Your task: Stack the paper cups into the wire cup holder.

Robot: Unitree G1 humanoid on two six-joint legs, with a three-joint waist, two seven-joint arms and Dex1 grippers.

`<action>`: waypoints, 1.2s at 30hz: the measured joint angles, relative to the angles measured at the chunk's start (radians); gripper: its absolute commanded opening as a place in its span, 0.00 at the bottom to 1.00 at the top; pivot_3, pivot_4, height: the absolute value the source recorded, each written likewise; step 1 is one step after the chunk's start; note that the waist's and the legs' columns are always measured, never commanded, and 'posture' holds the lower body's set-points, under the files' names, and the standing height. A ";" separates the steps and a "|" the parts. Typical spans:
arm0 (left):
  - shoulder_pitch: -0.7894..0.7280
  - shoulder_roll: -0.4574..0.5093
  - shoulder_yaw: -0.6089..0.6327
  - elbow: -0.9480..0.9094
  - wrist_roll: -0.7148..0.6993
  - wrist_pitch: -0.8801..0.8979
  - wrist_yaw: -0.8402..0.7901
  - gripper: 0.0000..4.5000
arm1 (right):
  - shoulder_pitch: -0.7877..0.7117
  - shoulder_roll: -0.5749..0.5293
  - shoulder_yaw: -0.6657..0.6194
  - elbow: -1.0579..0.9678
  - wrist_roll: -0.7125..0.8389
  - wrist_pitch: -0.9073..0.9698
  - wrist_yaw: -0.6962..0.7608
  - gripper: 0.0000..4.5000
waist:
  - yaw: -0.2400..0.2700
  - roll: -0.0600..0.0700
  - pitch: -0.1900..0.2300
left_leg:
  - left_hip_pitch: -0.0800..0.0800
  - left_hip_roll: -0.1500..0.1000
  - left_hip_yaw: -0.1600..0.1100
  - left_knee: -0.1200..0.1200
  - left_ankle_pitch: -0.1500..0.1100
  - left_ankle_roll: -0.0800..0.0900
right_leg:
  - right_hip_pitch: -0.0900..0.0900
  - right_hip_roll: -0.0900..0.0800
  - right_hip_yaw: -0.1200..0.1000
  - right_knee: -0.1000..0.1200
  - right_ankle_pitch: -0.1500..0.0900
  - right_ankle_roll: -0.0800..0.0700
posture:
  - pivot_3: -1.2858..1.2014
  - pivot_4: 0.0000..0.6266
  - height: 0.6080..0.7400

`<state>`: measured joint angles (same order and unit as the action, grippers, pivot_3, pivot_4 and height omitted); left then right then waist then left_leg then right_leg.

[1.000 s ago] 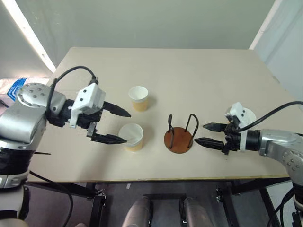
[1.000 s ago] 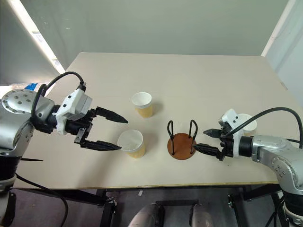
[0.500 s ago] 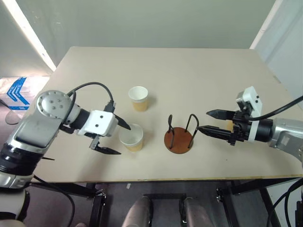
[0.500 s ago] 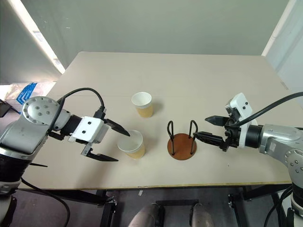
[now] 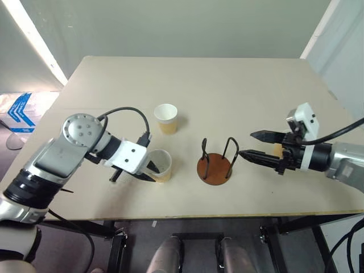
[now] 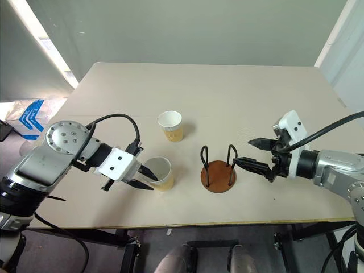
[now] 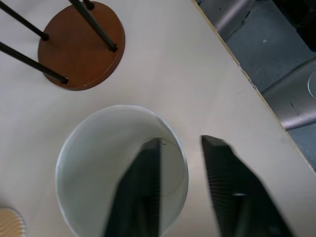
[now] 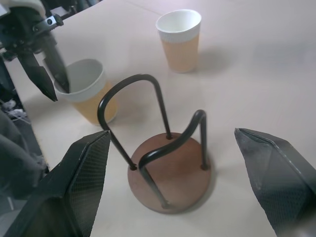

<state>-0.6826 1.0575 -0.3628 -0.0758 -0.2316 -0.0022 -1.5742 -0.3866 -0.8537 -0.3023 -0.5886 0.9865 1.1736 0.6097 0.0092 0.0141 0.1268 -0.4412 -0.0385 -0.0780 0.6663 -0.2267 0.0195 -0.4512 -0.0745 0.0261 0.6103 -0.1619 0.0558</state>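
Two paper cups stand upright on the table: the near one (image 5: 161, 163) and another (image 5: 166, 118) farther back. My left gripper (image 5: 152, 173) has one finger inside the near cup (image 7: 116, 168) and one outside, not yet shut on its wall. The wire cup holder (image 5: 214, 169), a brown disc with black wire loops, stands empty just right of that cup. My right gripper (image 5: 245, 144) hangs open to the right of the holder (image 8: 170, 173), pointing at it without touching. A tan sliver of a third cup (image 5: 276, 150) peeks out behind the right gripper.
The beige table (image 5: 227, 85) has its front edge close to the near cup and holder. A blue-and-white thing (image 5: 20, 108) lies on the floor off the table's left side.
My left gripper has come down and to the right, rolled, and narrowed around the near cup's wall. My right gripper has risen a little, now covering most of the third cup.
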 measured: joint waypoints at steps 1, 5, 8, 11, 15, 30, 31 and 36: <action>0.000 0.002 -0.006 -0.002 -0.007 0.000 0.000 0.01 | 0.002 -0.003 -0.002 -0.002 0.005 0.000 -0.002 0.95 | 0.000 0.000 0.000 | 0.000 0.000 0.000 0.000 0.000 0.000 | 0.000 0.000 0.000 0.000 0.000 0.000 | 0.52 0.24 1.00; -0.004 0.020 -0.025 -0.003 -0.025 0.002 0.000 0.01 | 0.006 -0.014 -0.013 -0.004 0.022 -0.005 -0.019 0.95 | 0.000 0.000 0.000 | 0.000 0.000 0.000 0.000 0.000 0.000 | 0.000 0.000 0.000 0.000 0.000 0.000 | 0.52 0.24 1.00; -0.020 0.027 -0.046 -0.002 -0.034 0.006 -0.001 0.01 | 0.001 -0.019 -0.035 -0.004 0.016 -0.038 -0.032 0.95 | 0.000 0.000 0.000 | 0.000 0.000 0.000 0.000 -0.001 0.001 | 0.000 0.000 0.000 0.000 0.000 0.000 | 0.52 0.24 1.00; -0.056 0.025 -0.050 0.011 -0.056 0.029 -0.002 0.01 | 0.001 -0.033 -0.045 -0.001 0.009 -0.063 -0.035 0.95 | 0.001 0.000 0.000 | 0.000 0.000 0.000 0.000 -0.002 0.003 | 0.000 0.000 0.000 0.000 0.000 0.000 | 0.52 0.24 1.00; -0.171 -0.008 -0.016 0.024 -0.186 0.173 -0.006 0.01 | 0.061 -0.065 -0.075 0.000 0.000 -0.102 -0.002 0.95 | 0.006 0.000 0.000 | -0.003 0.000 0.000 0.001 -0.001 0.002 | 0.000 0.000 -0.001 0.000 0.001 0.001 | 0.52 0.24 1.00; -0.584 -0.102 -0.062 0.202 -0.480 0.369 -0.008 0.01 | 0.229 -0.113 -0.145 -0.090 0.040 -0.232 0.177 0.95 | 0.007 -0.001 0.000 | -0.004 0.000 0.000 0.002 0.003 0.000 | 0.001 -0.001 0.000 -0.003 0.004 0.012 | 0.52 0.24 1.00; -0.614 -0.115 -0.081 0.214 -0.498 0.367 -0.008 0.01 | 0.235 -0.114 -0.150 -0.094 0.042 -0.236 0.177 0.95 | 0.008 -0.001 0.000 | -0.005 0.000 0.000 0.002 0.003 0.001 | 0.001 -0.001 0.000 -0.004 0.003 0.012 | 0.52 0.24 1.00; -0.676 -0.171 -0.188 0.296 -0.526 0.300 -0.008 0.01 | 0.275 -0.112 -0.165 -0.129 0.055 -0.244 0.145 0.95 | 0.009 0.000 0.000 | -0.005 -0.001 0.001 0.002 0.003 0.001 | 0.003 -0.001 0.001 -0.006 0.004 0.017 | 0.52 0.24 1.00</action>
<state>-1.3583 0.8863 -0.5503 0.2204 -0.7579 0.2982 -1.5819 -0.1111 -0.9660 -0.4670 -0.7178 1.0416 0.9300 0.7543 0.0183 0.0138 0.1271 -0.4461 -0.0395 -0.0772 0.6687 -0.2237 0.0209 -0.4483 -0.0754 0.0270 0.6046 -0.1580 0.0730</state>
